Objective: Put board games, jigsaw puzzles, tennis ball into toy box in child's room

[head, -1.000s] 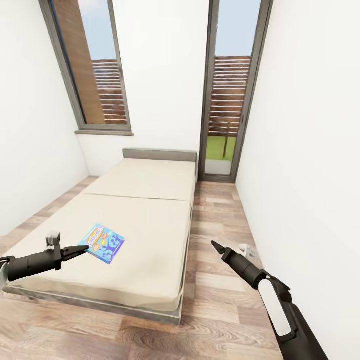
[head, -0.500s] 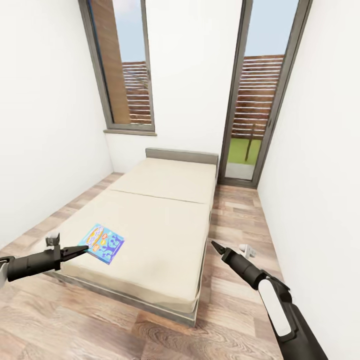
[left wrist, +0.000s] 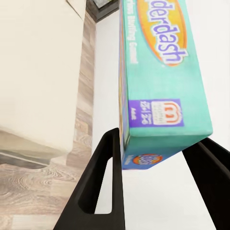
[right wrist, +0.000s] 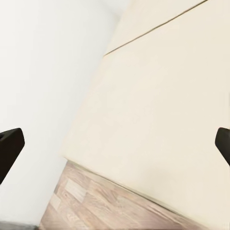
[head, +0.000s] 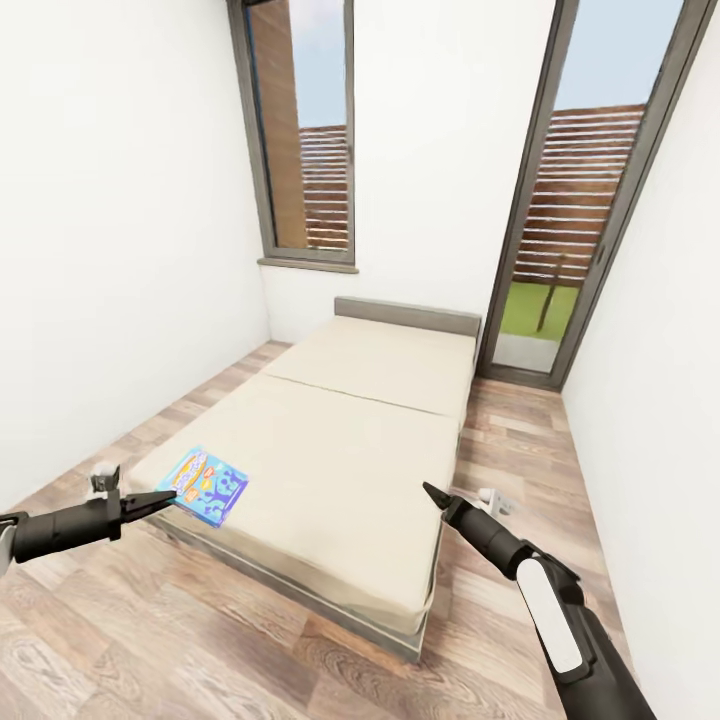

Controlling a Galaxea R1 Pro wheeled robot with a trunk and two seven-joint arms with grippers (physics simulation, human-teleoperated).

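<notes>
Board game point(left wrist: 163, 81), the small blue Balderdash box lettered "…derdash", sits pinched by its end between the left gripper's point(head: 165, 497) jaws, held out flat for carrying. The right gripper point(head: 432, 492) hangs empty, jaws spread. Beyond lie the bed's point(head: 330, 450) near corner and open plank floor point(head: 200, 640).

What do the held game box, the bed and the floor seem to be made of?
Board game: probably printed cardboard with a slight gloss; crisp lettering, sharp edges. Bed: matte cream fabric or foam, softly rounded edges, on a grey base. Floor: wood planks, visible grain.
</notes>
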